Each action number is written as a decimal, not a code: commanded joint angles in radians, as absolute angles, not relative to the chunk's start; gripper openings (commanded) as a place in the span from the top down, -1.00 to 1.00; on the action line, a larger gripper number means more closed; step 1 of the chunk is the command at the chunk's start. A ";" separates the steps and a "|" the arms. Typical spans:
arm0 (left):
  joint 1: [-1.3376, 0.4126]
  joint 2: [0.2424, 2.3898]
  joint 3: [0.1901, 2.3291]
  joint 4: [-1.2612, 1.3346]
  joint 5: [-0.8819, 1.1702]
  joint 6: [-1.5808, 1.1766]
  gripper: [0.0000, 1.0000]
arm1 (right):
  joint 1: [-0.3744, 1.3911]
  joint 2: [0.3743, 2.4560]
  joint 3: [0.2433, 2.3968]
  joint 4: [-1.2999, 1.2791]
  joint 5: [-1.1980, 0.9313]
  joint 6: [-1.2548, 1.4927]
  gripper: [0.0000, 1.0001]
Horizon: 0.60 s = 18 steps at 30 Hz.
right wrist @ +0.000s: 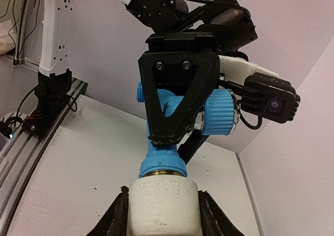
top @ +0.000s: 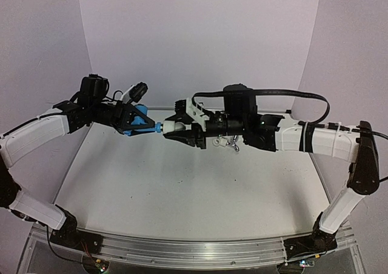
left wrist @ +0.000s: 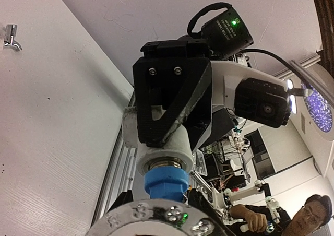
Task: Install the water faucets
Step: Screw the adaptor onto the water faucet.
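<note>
**Blue tap joined to fitting in mid-air**

I saw the left gripper (top: 134, 121) pinching the blue faucet (top: 143, 117) by its body, the faucet's collar butted against the mouth of the white pipe fitting (top: 171, 127). The right gripper (top: 176, 128) was clamped on both sides of that fitting, above the table (top: 182, 189). The silver faucet (top: 232, 143) lay on the table, right of the fitting and lower.

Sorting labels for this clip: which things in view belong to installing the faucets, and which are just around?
Job:
- blue tap, in the left gripper
- white fitting, in the right gripper, meeting the blue tap's threaded end
- silver tap, lying on the table, untouched

Not the job:
- person in the background
- cable looped over the right arm
</note>
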<state>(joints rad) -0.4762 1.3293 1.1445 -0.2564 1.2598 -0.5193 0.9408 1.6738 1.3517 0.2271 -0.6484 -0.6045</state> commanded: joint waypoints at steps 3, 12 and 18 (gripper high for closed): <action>-0.480 1.206 1.169 -0.251 0.991 -0.153 1.00 | 0.886 1.745 1.429 0.321 -0.847 0.002 1.00; -0.506 0.994 0.920 -0.281 0.573 0.541 1.00 | 0.848 2.021 1.396 1.050 -0.887 1.672 1.00; -0.505 1.028 0.969 -0.301 0.704 0.433 1.00 | 0.811 1.954 1.332 0.956 -0.836 1.521 0.42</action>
